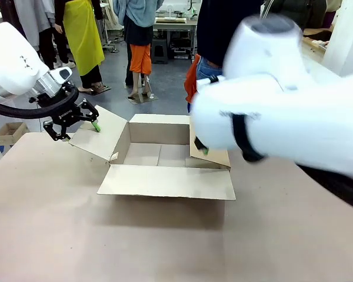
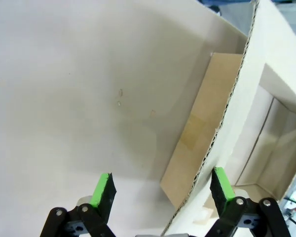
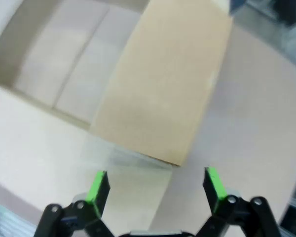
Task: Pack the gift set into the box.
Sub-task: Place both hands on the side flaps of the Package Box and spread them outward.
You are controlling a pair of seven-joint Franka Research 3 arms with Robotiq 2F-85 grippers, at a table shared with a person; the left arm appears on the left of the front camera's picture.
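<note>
The box [image 1: 165,181] is a low, wide brown carton at the table's middle, three of its flaps spread open, the right one folded inward, and nothing inside that I can see. My left gripper [image 1: 76,127] is open at the box's left flap [image 1: 100,136]. In the left wrist view this gripper [image 2: 163,185] straddles the flap's corrugated edge [image 2: 222,123]. My right arm is blurred with motion, and its gripper [image 1: 201,147] hangs at the right flap [image 1: 215,155]. The right wrist view shows the gripper [image 3: 156,182] open just above that flap [image 3: 163,89]. The gift set is out of view.
The brown table [image 1: 59,223] stretches wide in front of the box. A small brown carton [image 1: 9,133] stands off the table's far left. A person [image 1: 217,35] stands close behind the box, with other people farther back.
</note>
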